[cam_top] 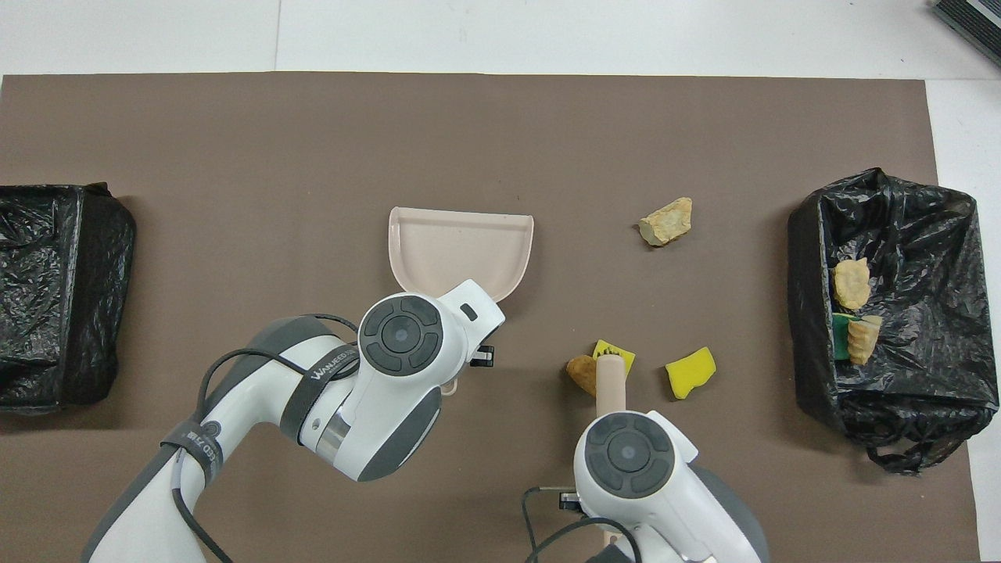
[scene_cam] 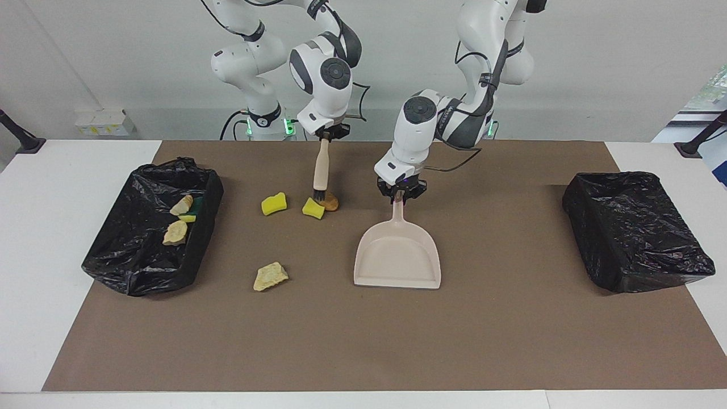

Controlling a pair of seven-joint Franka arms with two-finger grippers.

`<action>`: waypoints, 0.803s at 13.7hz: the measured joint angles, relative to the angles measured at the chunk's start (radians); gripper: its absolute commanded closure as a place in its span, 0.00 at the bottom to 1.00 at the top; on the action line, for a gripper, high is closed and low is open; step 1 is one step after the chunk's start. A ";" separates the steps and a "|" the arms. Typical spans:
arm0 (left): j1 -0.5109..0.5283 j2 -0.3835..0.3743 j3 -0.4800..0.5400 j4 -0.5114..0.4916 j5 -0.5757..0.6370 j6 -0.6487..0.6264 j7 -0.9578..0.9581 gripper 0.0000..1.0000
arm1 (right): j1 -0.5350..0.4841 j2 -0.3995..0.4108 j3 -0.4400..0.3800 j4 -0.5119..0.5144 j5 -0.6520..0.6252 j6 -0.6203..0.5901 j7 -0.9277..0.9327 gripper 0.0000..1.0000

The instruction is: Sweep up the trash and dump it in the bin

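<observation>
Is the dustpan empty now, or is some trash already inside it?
Empty. The dustpan shows only its bare beige tray in both views; the loose scraps lie on the mat beside it.

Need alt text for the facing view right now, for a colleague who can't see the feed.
The left gripper is shut on the handle of a beige dustpan at mid-table, while the right gripper holds a brush upright against an orange-brown scrap and a yellow sponge chunk. Black-lined bins sit at both ends.

place: lab | signs: white table, bare wall, two fixed arms (cabled)
</observation>
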 measured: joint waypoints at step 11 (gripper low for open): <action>0.039 -0.114 0.035 0.028 0.090 -0.321 0.695 1.00 | -0.318 0.065 -0.005 0.087 -0.321 -0.146 -0.317 1.00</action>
